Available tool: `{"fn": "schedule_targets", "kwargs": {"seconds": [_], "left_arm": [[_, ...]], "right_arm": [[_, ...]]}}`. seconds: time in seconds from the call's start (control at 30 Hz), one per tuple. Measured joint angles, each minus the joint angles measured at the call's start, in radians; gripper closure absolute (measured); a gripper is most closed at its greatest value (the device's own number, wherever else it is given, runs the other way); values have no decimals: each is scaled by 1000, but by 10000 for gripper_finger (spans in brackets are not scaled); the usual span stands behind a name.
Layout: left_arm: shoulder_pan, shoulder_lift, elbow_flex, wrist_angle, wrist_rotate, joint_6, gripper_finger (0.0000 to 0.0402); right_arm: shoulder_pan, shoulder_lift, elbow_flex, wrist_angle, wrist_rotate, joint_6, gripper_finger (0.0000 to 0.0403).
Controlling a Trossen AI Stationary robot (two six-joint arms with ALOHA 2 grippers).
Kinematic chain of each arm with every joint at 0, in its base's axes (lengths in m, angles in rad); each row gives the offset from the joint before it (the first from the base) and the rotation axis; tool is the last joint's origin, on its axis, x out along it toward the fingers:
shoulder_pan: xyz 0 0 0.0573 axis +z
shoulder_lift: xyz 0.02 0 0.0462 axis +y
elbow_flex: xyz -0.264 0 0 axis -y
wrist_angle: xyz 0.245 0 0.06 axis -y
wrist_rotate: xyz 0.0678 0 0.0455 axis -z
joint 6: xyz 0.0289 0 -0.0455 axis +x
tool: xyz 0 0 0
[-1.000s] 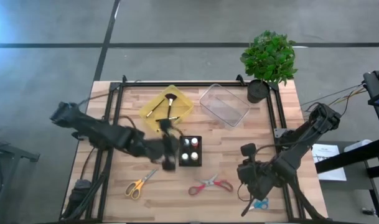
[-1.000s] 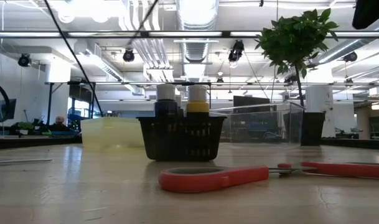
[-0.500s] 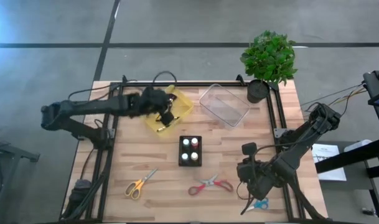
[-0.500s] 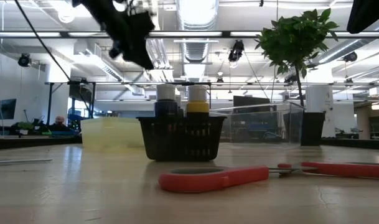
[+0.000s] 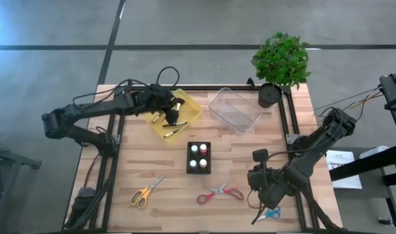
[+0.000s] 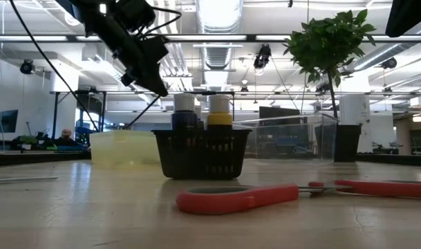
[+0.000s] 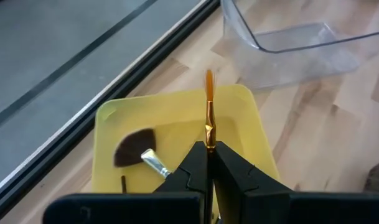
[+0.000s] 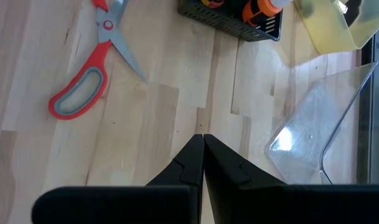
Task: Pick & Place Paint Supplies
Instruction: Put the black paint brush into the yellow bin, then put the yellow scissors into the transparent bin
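Open-plan lab or workshop, exposed ceiling ducts (image 6: 217,28) (strip lighting too), concrete floor (image 5: 184,26), distant workstations

The tray (image 5: 192,108) sits near the table's (image 5: 158,168) far edge, left of the bin (image 5: 234,109), with brushes (image 5: 169,133) in it. The basket (image 5: 198,158) of paint bottles (image 5: 194,149) stands mid-table. Along the near edge lie three scissors: one pair (image 5: 144,192) left, one (image 5: 220,193) centre, one (image 5: 271,212) under the right hand (image 5: 257,198). The potted plant (image 5: 280,62) stands at the far right corner.
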Motion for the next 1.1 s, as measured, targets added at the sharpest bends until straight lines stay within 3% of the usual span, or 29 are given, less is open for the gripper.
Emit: {"fn": "schedule_targets", "kwargs": {"seconds": [0.13, 0.43, 0.63, 0.8, 1.0, 1.1], "left_arm": [[0, 0, 0, 0, -1, 0, 377], [0, 0, -1, 14, -35, 0, 259], [-3, 0, -1, 11, -14, 22, 201], [-14, -12, 16, -104, 228, 110, 186], [-148, -12, 18, -322, 721, 178, 186], [-292, -11, 18, -414, 748, 166, 186]], "right_arm": [[0, 0, 0, 1, -1, 0, 394], [0, 0, 0, 2, -1, 0, 394], [0, 0, 0, 2, -2, 0, 394], [0, 0, 0, 2, -9, 0, 394], [0, 0, 0, 1, -10, 0, 394], [0, 0, 0, 1, -9, 0, 394]]}}
